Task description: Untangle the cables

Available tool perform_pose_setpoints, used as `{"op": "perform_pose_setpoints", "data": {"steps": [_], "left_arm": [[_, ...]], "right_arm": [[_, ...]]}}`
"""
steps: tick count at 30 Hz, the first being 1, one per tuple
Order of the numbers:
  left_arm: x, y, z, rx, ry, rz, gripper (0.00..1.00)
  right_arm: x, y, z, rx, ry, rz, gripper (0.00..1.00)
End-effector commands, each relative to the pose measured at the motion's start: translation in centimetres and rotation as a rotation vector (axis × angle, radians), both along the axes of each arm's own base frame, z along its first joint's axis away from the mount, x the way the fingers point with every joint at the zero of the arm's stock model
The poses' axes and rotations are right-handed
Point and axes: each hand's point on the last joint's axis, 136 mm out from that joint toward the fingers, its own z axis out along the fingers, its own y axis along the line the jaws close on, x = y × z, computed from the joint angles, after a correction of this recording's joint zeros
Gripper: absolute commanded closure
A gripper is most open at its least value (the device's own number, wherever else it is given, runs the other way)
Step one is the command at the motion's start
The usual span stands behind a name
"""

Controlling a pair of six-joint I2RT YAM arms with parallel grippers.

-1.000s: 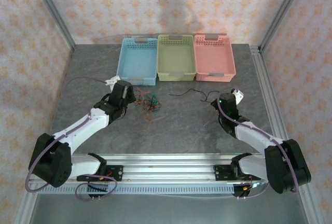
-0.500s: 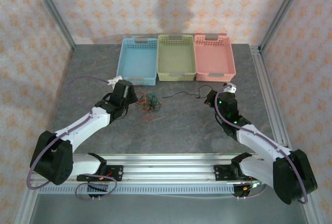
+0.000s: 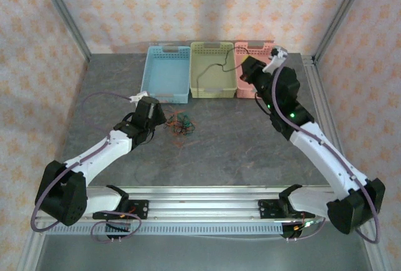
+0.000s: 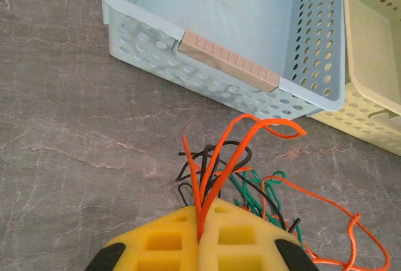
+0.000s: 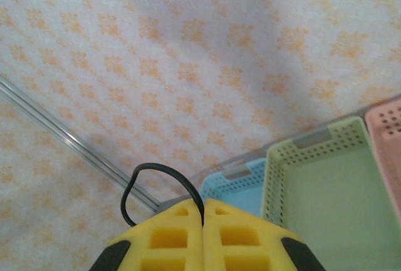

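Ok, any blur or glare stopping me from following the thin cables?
Top external: even light, no glare, but the black cable is a faint thread across the green basket. Left wrist: sharp, the orange cable crisp against the table. Right wrist: the black cable loop clear, wallpaper behind it soft.

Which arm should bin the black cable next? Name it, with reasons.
Right. The right gripper is shut on the black cable, raised by the green basket. The left gripper is shut on an orange cable down at the tangle.
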Motion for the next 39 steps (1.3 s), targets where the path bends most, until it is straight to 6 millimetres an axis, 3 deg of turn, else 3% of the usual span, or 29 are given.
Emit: {"op": "perform_pose_setpoints", "data": {"steps": [1, 7, 12, 21, 25, 33, 34, 36, 39], "left_arm": [[0.6, -0.1, 1.8, -0.003, -0.048, -0.005, 1.0], [0.8, -0.1, 1.4, 0.01, -0.039, -0.001, 1.0], [0.8, -0.1, 1.3, 0.012, -0.039, 0.0, 1.0], [0.8, 0.1, 1.4, 0.021, -0.039, 0.002, 1.0], [0.9, 0.0, 1.2, 0.016, -0.038, 0.0, 1.0], [1.0, -0.1, 1.0, 0.018, -0.032, -0.004, 1.0], [1.0, -0.1, 1.0, 0.019, -0.031, -0.005, 1.0], [1.0, -0.2, 1.0, 0.017, -0.031, -0.008, 1.0], [1.0, -0.3, 1.0, 0.014, -0.031, -0.011, 1.0]], "right_arm": [[1.6, 1.4, 0.1, -0.027, 0.045, 0.014, 1.0], [5.9, 3.5, 1.4, -0.01, 0.041, 0.011, 1.0], [9.6, 5.1, 0.7, 0.016, 0.061, -0.009, 1.0], [15.6, 9.6, -1.0, 0.044, 0.103, 0.056, 1.0], [18.3, 11.6, -4.0, 0.041, 0.148, 0.052, 1.0], [22.5, 18.6, -11.7, -0.079, 0.264, 0.15, 0.99], [22.8, 19.1, -12.7, -0.096, 0.279, 0.16, 0.92], [22.9, 19.4, -14.0, -0.115, 0.308, 0.166, 0.65], [22.6, 18.8, -14.3, -0.147, 0.316, 0.143, 0.53]]}}
